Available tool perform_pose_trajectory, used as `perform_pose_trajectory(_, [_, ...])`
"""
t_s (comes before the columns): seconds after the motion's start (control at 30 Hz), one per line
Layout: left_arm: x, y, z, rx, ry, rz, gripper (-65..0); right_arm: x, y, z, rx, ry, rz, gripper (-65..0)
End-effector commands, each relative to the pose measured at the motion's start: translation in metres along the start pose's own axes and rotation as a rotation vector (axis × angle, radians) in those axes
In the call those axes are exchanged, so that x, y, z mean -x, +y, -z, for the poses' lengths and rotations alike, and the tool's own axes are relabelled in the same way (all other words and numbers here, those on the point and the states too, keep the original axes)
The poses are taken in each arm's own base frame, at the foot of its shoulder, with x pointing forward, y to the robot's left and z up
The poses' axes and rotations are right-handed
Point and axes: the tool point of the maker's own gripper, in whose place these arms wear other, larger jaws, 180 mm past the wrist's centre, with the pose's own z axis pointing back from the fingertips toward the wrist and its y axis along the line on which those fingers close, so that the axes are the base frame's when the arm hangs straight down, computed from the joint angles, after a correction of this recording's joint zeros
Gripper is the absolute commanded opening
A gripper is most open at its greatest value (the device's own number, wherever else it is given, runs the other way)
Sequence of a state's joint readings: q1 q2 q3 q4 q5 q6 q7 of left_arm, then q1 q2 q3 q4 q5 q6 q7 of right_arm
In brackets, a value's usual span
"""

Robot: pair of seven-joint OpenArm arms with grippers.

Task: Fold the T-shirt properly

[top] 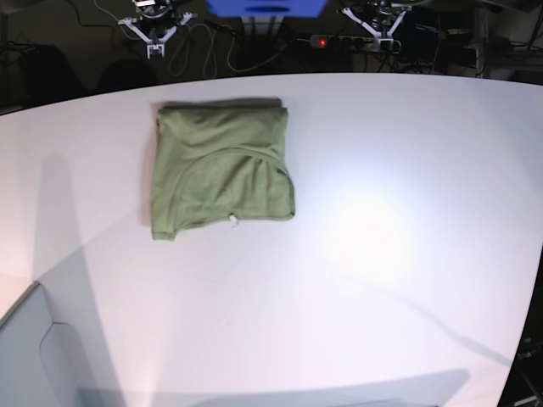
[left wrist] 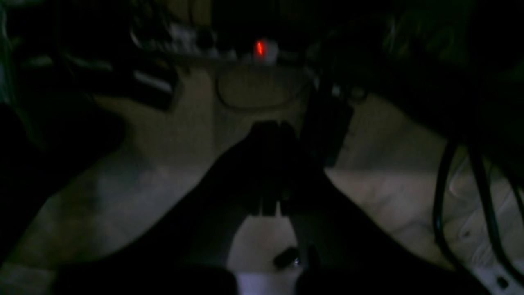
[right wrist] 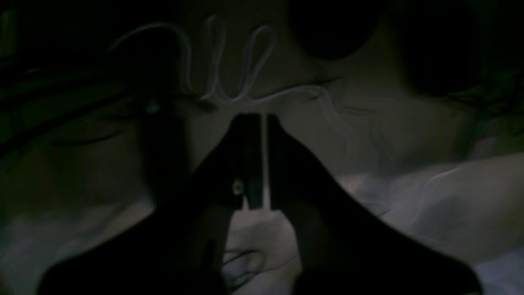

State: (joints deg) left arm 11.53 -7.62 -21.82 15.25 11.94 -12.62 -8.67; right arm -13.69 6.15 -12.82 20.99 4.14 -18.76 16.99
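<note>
The olive-green T-shirt lies folded into a compact rectangle on the white table, left of centre in the base view, with its curved neckline and a small white tag facing up. Both arms are pulled back beyond the table's far edge. My right gripper hangs at the top left and my left gripper at the top right, both well away from the shirt. In the dark wrist views the left gripper and the right gripper have their fingers together, with nothing held. Neither wrist view shows the shirt.
A power strip with a red light and loose cables lie on the floor behind the table. A blue object stands at the top centre. A grey panel sits at the lower left corner.
</note>
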Motion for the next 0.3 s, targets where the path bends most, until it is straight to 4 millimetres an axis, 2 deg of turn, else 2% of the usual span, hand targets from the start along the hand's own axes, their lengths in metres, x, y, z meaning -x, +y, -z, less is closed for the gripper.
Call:
perform_pose_trajectory(0.0, [-0.004, -0.002, 0.001, 0.007, -0.005, 0.01, -65.0, 0.006, -0.01, -0.003, 0.059, 0.008, -0.014, -65.0])
perform_pose_trajectory(0.07, [-0.002, -0.007, 0.002, 0.015, 0.001, 0.024, -65.0, 0.006, -0.012, -0.004, 0.09, 0.009, -0.032, -65.0])
perform_pose_trajectory(0.13, [0.0, -0.014, 0.003, 0.025, 0.005, 0.028, -65.0, 0.005, -0.003, -0.005, 0.078, 0.008, -0.032, -65.0])
perform_pose_trajectory(0.27, [-0.001, -0.016, 0.003, 0.027, 0.002, 0.02, -65.0, -0.001, 0.001, -0.003, 0.077, -0.001, -0.021, -65.0])
